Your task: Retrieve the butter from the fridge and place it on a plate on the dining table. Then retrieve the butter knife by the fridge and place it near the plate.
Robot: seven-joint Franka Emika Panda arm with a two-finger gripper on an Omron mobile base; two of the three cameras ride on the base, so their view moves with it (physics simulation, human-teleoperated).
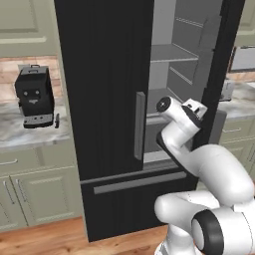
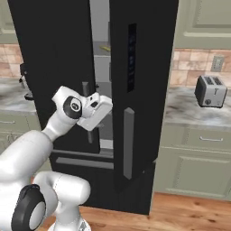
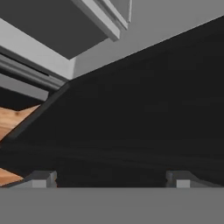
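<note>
Your gripper sits wide, empty, at fridge w/ one door open; butter unreached, plate & knife steps left.

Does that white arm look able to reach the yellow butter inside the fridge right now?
Probably yes: one door of the fridge stands open and the open gripper is at the gap. The butter lies on a higher shelf, so the arm must rise.

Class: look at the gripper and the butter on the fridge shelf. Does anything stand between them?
Yes. The gripper, jaws open, faces the inner side of the right fridge door, partly open. The butter lies on a higher shelf inside; the shelf fronts lie between them.
</note>
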